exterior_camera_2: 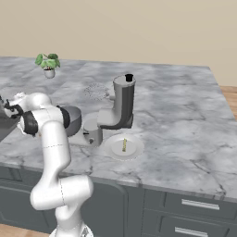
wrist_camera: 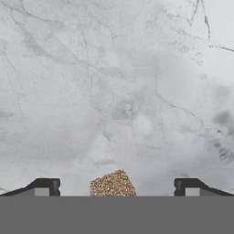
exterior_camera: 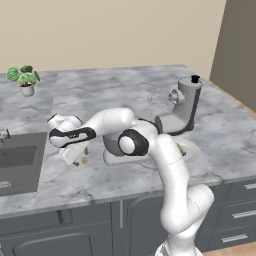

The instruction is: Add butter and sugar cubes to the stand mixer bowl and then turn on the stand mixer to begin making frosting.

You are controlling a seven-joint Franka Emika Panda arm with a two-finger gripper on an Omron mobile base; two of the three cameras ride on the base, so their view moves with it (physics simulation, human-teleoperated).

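My gripper (wrist_camera: 116, 188) points straight down at the marble counter, open, with a tan-orange sugar cube (wrist_camera: 113, 183) lying between its two dark fingertips (wrist_camera: 45, 186), untouched. From the left base view the gripper (exterior_camera: 75, 159) hovers low, left of the stand mixer (exterior_camera: 183, 106), and the sugar cube (exterior_camera: 85, 160) shows beside it. The grey stand mixer bowl (exterior_camera_2: 72, 120) sits on the mixer's whitish base, partly hidden by my arm. The butter (exterior_camera_2: 124, 145), a small pale stick, lies on a round white plate (exterior_camera_2: 113, 150) in front of the stand mixer (exterior_camera_2: 121, 104).
A sink (exterior_camera: 17, 160) is sunk into the counter just left of the gripper. A small potted plant (exterior_camera: 24, 80) stands at the back left. The counter's front edge (exterior_camera: 100, 197) runs close below the gripper, with dark drawers underneath.
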